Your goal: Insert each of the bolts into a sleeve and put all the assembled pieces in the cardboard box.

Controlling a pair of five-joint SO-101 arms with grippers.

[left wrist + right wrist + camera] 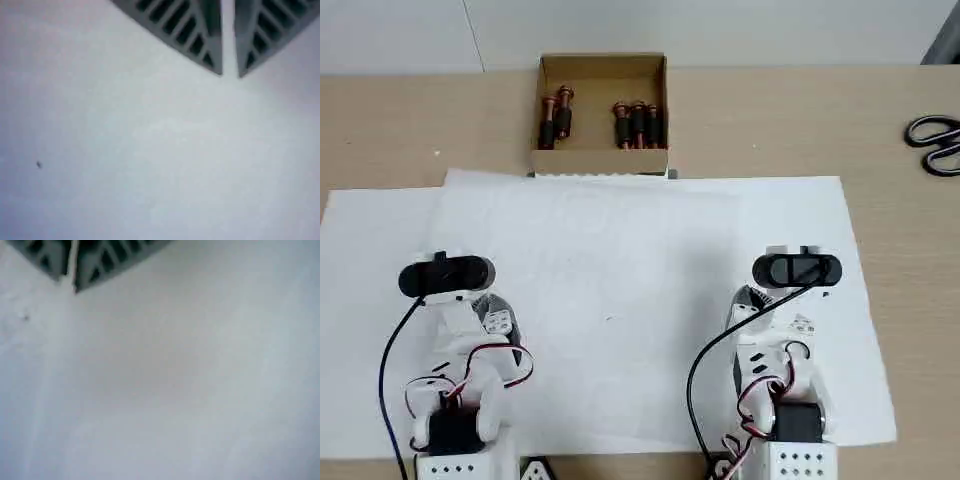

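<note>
The cardboard box [603, 160] stands at the far middle of the table. Inside it lie assembled pieces, copper bolts in black sleeves: two on the left side [556, 117] and three side by side on the right [639, 125]. Both arms are folded back near the table's front edge, far from the box. My left gripper [230, 74] points down at bare white paper, its fingers shut with nothing between them. My right gripper [71, 286] also hangs over bare paper, shut and holding nothing.
A large white paper sheet [640, 260] covers the table in front of the arms. Black-handled scissors [935, 143] lie at the far right edge. The left arm [455, 330] and right arm [785, 340] sit on the sheet's near corners.
</note>
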